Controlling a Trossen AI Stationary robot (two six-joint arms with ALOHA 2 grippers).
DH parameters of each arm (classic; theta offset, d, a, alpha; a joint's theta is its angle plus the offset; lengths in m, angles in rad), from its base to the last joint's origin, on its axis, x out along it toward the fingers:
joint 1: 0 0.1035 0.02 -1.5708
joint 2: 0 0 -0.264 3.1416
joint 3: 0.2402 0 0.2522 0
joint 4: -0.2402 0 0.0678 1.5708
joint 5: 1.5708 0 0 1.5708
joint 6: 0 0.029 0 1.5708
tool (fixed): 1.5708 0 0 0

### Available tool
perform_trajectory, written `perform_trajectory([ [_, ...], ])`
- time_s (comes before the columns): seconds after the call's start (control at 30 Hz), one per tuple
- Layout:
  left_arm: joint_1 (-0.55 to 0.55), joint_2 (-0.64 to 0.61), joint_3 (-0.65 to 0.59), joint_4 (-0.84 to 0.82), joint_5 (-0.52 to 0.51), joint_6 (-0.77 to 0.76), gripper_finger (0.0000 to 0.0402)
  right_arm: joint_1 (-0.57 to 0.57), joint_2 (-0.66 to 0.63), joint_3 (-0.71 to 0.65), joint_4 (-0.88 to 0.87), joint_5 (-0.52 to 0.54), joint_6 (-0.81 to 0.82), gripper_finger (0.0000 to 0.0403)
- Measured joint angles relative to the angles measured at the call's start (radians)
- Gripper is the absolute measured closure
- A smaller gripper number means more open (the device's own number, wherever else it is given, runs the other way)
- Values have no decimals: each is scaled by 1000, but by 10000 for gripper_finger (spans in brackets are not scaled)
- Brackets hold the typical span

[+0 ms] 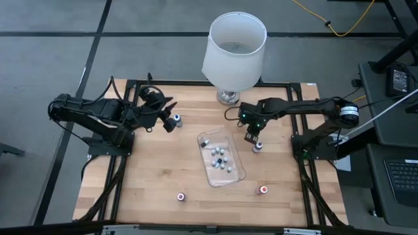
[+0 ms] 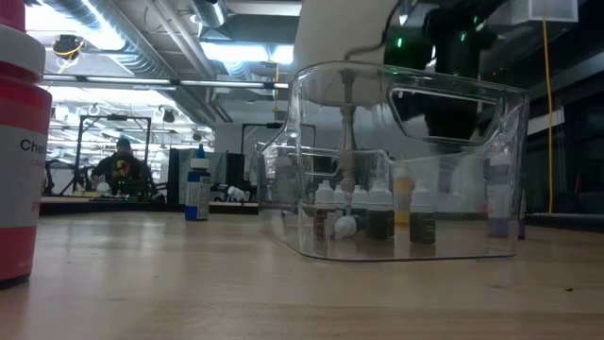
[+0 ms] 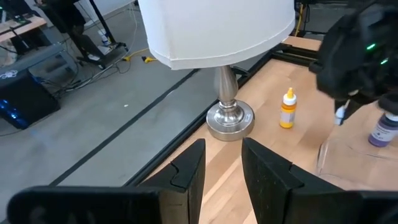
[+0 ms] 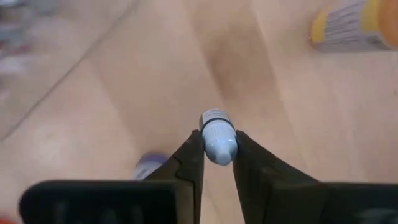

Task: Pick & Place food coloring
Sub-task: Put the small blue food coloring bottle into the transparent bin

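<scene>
Several tiny food coloring bottles (image 1: 221, 158) stand or lie in the clear tray (image 1: 236, 175). Others stand on the table: a blue one (image 1: 176, 119), a purple one (image 1: 258, 147), two red-capped ones (image 1: 181, 196) (image 1: 263, 190), and an orange-yellow one (image 3: 287, 109). My right gripper (image 1: 250, 137) hangs between the tray's right side and the purple bottle, shut on a pale blue bottle (image 4: 217, 140). My left gripper (image 3: 222, 168) is nearly shut at the table's far left, just left of the blue bottle, and holds nothing. My right gripper pinches the pale blue bottle by its body (image 4: 219, 148) between the two fingertips (image 4: 194, 155). The bottle points forward along the fingers, its far end (image 4: 214, 116) sticking out past them. From the left wrist view it hangs below the fingers (image 3: 340, 114), clear of the table.
A large white lamp (image 1: 232, 49) stands at the table's far edge, its metal base (image 3: 230, 119) close behind the right arm. In the low view a red bottle (image 2: 19, 142) stands close to the camera at the near edge. Bare wood lies left of the tray.
</scene>
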Motion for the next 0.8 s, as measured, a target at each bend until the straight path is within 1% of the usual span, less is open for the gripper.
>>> perform_trajectory([
  [0.1,0,0,0,-2,24,0,302,69,-45,45,-75,3,6,338],
  [0.2,0,0,0,-4,45,0,302,150,-111,77,-132,3,33,332],
  [0.33,0,0,0,-6,52,0,302,270,-197,123,-139,3,50,324],
  [0.43,0,0,0,-5,52,16,302,360,-213,165,-114,27,22,327],
  [0.5,0,0,0,-5,52,40,302,410,-202,190,-83,42,-9,331],
  [0.6,0,0,0,-5,53,68,302,466,-150,224,4,52,-58,332],
  [0.7,0,0,0,-5,63,87,302,503,-57,287,41,93,-121,329],
  [0.8,0,0,0,-5,86,109,302,521,54,371,40,97,-206,328],
])
